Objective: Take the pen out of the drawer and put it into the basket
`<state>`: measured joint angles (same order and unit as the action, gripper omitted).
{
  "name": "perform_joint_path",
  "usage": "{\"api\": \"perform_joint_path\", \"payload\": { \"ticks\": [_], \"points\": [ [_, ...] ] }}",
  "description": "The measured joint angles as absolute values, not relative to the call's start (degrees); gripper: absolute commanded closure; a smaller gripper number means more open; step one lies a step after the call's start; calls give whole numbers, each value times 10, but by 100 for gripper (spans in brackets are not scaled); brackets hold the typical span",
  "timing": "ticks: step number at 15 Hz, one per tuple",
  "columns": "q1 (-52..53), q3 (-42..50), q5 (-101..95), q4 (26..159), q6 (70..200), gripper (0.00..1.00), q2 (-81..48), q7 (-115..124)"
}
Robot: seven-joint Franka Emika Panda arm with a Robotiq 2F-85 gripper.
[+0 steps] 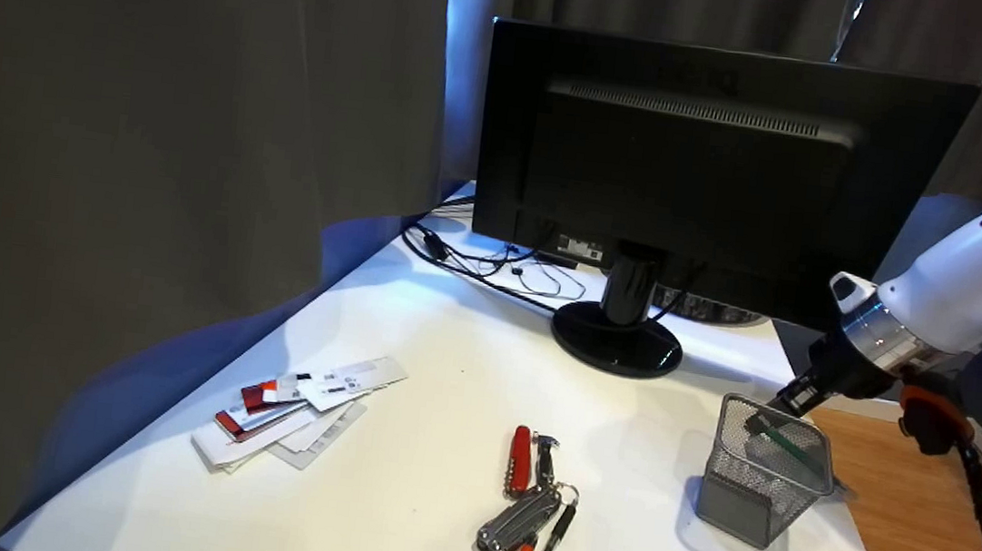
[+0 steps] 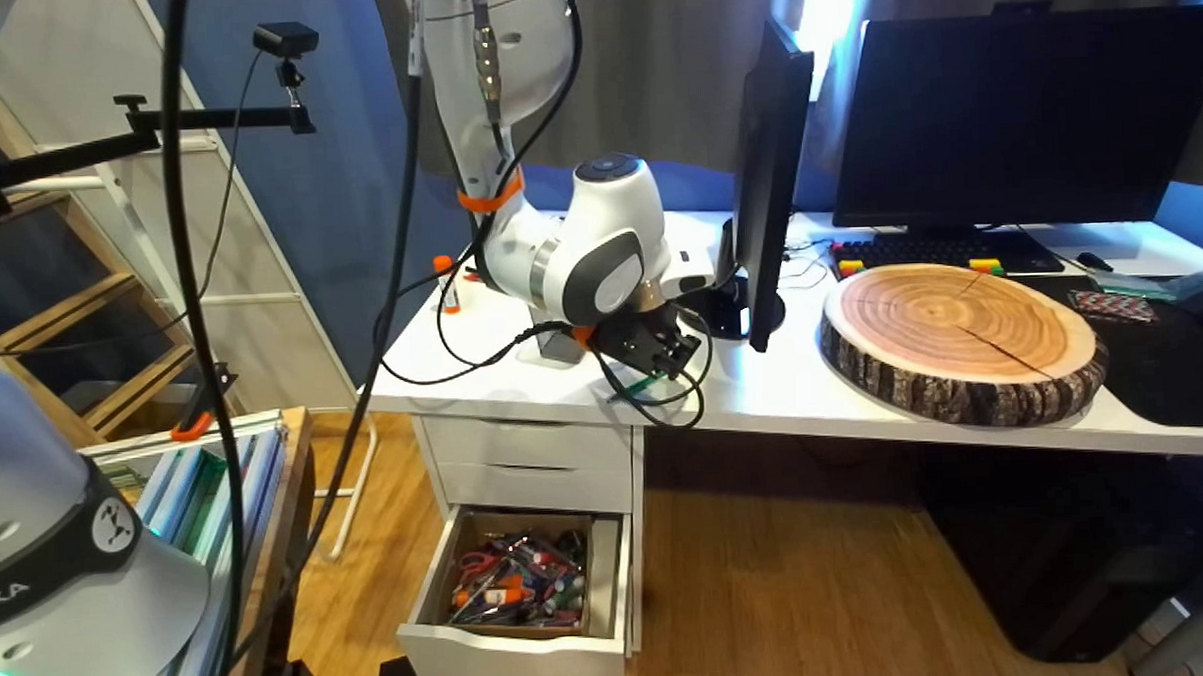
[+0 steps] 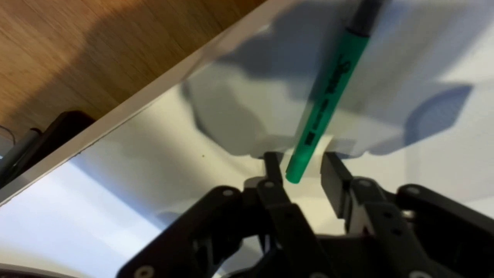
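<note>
The pen (image 3: 334, 90) is lying on the desk (image 1: 396, 485), close to the front edge, its dark cap being angled towards that edge. Its plain green end is being flanked by the gripper (image 3: 300, 166), the rest of the barrel stretching out ahead. Only a narrow gap is being shown between the jaws, yet space is showing on either side of the pen, so no grip is being seen. The long axis is running out of that gap at a slant; a squeeze is being judged likely to swing it straighter, only the tail being caught. Towards the desk's front corner, on the cap's side, the basket (image 1: 760, 495) is standing.
</note>
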<state>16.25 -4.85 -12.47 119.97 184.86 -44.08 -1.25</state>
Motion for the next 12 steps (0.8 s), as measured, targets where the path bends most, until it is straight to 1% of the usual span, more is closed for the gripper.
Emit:
{"api": "perform_joint_path", "payload": {
  "ticks": [2, 4, 8, 12],
  "points": [
    [162, -49, -125, 1199, 1849, 100, -441, -14],
    [160, -49, -125, 1199, 1849, 97, -440, -14],
    [145, -55, -125, 1210, 1858, 97, -421, -14],
    [87, -108, -125, 1262, 1877, 97, -369, -30]
  ]
}}
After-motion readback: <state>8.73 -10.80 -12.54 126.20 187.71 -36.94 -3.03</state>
